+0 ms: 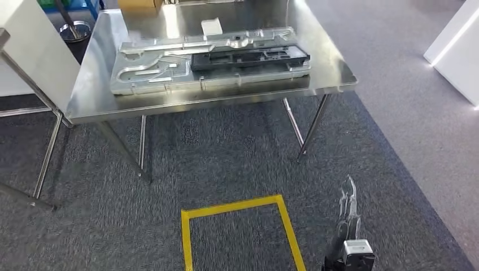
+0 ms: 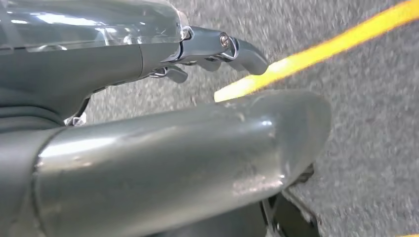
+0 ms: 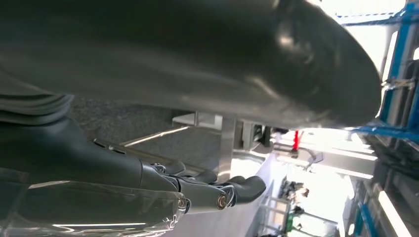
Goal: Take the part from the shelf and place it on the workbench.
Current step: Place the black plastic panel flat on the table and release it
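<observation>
Part (image 1: 209, 61): long silvery metal casting with ribs and channels, lying flat on the steel surface (image 1: 333, 70), lengthwise across it; black insert (image 1: 248, 57) seated in its right half.
Small sheet (image 1: 212, 26): pale, lying flat on the surface just behind the part, apart from it.
Surface: shiny stainless top on thin metal legs, over grey carpet (image 1: 226, 152); part well inside its edges, closer to the front rim than the back.
Right hand (image 1: 349, 212): low at the right of the head view, hanging over the carpet, well apart from the surface and the part; fingers (image 3: 247, 186) extended and loosely apart in the right wrist view, holding nothing.
Left hand (image 2: 163, 143): seen in the left wrist view above the carpet, thick grey thumb across the frame, darker fingers (image 2: 247, 57) straight with a slight bend at the tips, nothing held.
Floor marking (image 1: 237, 209): yellow tape outline on the carpet in front of the surface, just left of the right hand; a blurred stretch of the same yellow line beyond the left fingers.
Shelf frame (image 1: 34, 90): white panel and metal tubing at the far left, beside the surface's left end.
Round metal foot of a stool or stand (image 1: 75, 29): on the floor behind the surface's left corner, too small to tell which.
</observation>
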### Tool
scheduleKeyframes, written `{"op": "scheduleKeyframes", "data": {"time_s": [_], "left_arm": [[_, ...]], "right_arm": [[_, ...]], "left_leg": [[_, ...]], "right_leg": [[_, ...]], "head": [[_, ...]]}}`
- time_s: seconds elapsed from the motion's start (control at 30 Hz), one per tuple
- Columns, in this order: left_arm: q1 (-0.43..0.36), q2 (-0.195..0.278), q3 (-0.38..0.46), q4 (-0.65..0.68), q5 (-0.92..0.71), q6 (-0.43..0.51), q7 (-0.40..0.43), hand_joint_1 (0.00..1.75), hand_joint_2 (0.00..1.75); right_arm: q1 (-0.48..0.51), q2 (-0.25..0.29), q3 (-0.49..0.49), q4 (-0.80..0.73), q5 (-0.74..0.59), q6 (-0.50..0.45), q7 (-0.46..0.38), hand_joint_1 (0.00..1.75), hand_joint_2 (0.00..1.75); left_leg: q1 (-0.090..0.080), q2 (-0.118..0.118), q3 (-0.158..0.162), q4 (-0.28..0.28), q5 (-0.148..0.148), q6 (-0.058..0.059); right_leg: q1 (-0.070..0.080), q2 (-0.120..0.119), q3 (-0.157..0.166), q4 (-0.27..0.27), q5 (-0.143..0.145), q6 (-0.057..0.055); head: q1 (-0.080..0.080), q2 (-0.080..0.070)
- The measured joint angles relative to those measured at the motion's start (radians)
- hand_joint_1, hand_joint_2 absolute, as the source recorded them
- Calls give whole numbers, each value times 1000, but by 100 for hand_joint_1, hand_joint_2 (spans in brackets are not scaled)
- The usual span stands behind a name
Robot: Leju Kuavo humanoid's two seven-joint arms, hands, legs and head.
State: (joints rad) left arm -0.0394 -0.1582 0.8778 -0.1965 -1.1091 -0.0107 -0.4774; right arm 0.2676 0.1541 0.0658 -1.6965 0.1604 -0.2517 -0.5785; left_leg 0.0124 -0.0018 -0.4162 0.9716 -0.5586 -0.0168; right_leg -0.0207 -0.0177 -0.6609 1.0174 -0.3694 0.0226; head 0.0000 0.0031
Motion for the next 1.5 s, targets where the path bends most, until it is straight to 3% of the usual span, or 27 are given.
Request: {"op": "scheduleKeyframes", "data": {"time_s": [0.03,0.07,0.1,0.13,0.2,0.23,0.3,0.33,0.4,0.47,0.5,0.57,0.63,0.7,0.73,0.77,0.8,0.87,0.93,0.97,1.0,1.1,1.13,1.23,1.3,1.43,1.5], "left_arm": [[0,0,0,0,-2,2,12,0,0],[-1,0,0,0,-4,4,28,0,0],[-2,1,1,0,-6,6,42,0,0],[-2,2,1,0,-8,12,58,0,0],[-4,-1,2,0,-13,53,101,0,0],[-5,-8,3,0,-15,89,129,0,0],[-7,-28,6,0,-21,156,172,0,0],[-9,-38,6,0,-22,173,180,0,0],[-13,-52,7,0,-24,183,187,0,0],[-15,-64,7,0,-25,186,192,0,0],[-16,-68,7,0,-28,183,194,0,0],[-18,-68,7,0,-40,154,190,0,0],[-16,-52,6,0,-56,96,172,0,0],[-14,-29,3,0,-69,43,155,0,0],[-13,-20,1,0,-74,27,150,0,0],[-12,-12,-1,0,-77,20,148,0,0],[-11,-5,-2,0,-78,18,147,0,0],[-10,5,-4,0,-80,17,146,0,0],[-10,13,-4,0,-83,18,145,0,0],[-11,15,-4,0,-84,18,144,0,0],[-11,16,-4,0,-84,18,144,0,0],[-8,17,-5,0,-84,18,142,0,0],[-7,18,-5,0,-84,18,142,0,0],[-7,18,-5,0,-84,18,142,0,0],[-6,18,-5,0,-84,18,142,0,0],[-6,14,-5,0,-81,62,164,0,0],[-7,-2,-5,0,-82,134,192,0,0]], "right_arm": [[-2,1,-3,5,-2,5,1,0,0],[-5,2,-5,11,-4,8,3,0,0],[-9,3,-6,17,-5,9,4,0,0],[-13,3,-6,24,-7,8,6,0,0],[-24,2,-6,37,-15,9,13,0,0],[-31,0,-6,45,-23,12,17,0,0],[-44,-5,-6,60,-37,22,25,0,0],[-50,-7,-6,66,-42,25,27,0,0],[-62,-10,-6,72,-45,27,30,0,0],[-73,-12,-6,76,-46,27,30,0,0],[-76,-12,-6,79,-46,29,30,0,0],[-80,-13,-4,85,-46,39,29,0,0],[-82,-14,6,92,-61,61,29,0,0],[-83,-13,20,99,-92,87,36,0,0],[-83,-13,26,103,-106,97,40,0,0],[-83,-13,30,106,-115,102,43,0,0],[-83,-13,32,110,-119,104,44,0,0],[-83,-13,36,115,-122,106,45,0,0],[-84,-13,39,118,-123,108,46,0,0],[-84,-13,40,119,-124,109,46,0,0],[-85,-13,40,120,-124,109,46,0,0],[-86,-13,41,121,-126,110,48,0,0],[-86,-13,41,122,-126,110,48,0,0],[-86,-13,41,125,-126,110,48,0,0],[-86,-13,41,127,-126,110,48,0,0],[-88,-14,42,132,-99,83,58,0,175],[-88,-17,46,136,-61,56,47,0,175]], "left_leg": [[0,3,-8,4,8,10],[-1,5,-17,4,19,20],[-1,8,-29,3,32,30],[-1,11,-42,2,45,38],[-6,14,-74,4,69,47],[-9,14,-91,6,82,49],[-16,15,-128,14,106,50],[-18,15,-145,19,116,49],[-22,13,-170,28,133,45],[-24,13,-183,34,149,36],[-24,13,-187,34,156,30],[-21,12,-199,40,155,18],[-19,9,-221,95,95,7],[-14,8,-257,215,4,-3],[-12,8,-270,273,-20,-7],[-10,8,-272,308,-19,-10],[-8,8,-257,308,2,-12],[-5,8,-173,200,52,-11],[-6,7,-85,65,58,-4],[-8,7,-67,28,50,1],[-9,7,-63,15,45,4],[-10,8,-69,8,48,13],[-12,9,-70,8,49,16],[-16,9,-75,10,55,24],[-17,9,-77,12,57,27],[-17,9,-79,14,57,27],[-18,10,-80,14,57,27]], "right_leg": [[-2,0,-1,-1,6,6],[-5,2,-6,7,-7,12],[-7,4,-14,29,-40,15],[-9,6,-26,70,-91,18],[-7,8,-50,192,-193,20],[-6,8,-55,249,-212,21],[-4,9,-26,281,-179,17],[-2,9,13,246,-151,11],[7,11,126,104,-140,-6],[16,13,201,-14,-169,-18],[19,13,211,-40,-177,-21],[16,11,200,-50,-166,-29],[10,8,184,-55,-147,-42],[12,6,161,-53,-129,-48],[12,5,149,-50,-121,-47],[12,4,136,-47,-113,-46],[12,3,124,-42,-107,-44],[11,3,102,-30,-98,-39],[13,2,88,-18,-92,-30],[15,2,84,-14,-89,-25],[17,1,81,-12,-90,-25],[19,1,77,-11,-92,-50],[18,2,77,-12,-85,-51],[14,4,76,-18,-68,-28],[14,4,75,-20,-64,-23],[13,4,74,-21,-63,-19],[13,4,73,-21,-63,-17]], "head": [[-1,0],[-2,0],[0,0],[2,0],[6,0],[6,0],[6,0],[6,0],[6,0],[5,0],[5,0],[6,0],[4,0],[1,0],[0,0],[0,0],[0,0],[0,0],[0,0],[0,0],[1,0],[4,0],[4,0],[5,0],[4,0],[4,0],[4,0]]}}
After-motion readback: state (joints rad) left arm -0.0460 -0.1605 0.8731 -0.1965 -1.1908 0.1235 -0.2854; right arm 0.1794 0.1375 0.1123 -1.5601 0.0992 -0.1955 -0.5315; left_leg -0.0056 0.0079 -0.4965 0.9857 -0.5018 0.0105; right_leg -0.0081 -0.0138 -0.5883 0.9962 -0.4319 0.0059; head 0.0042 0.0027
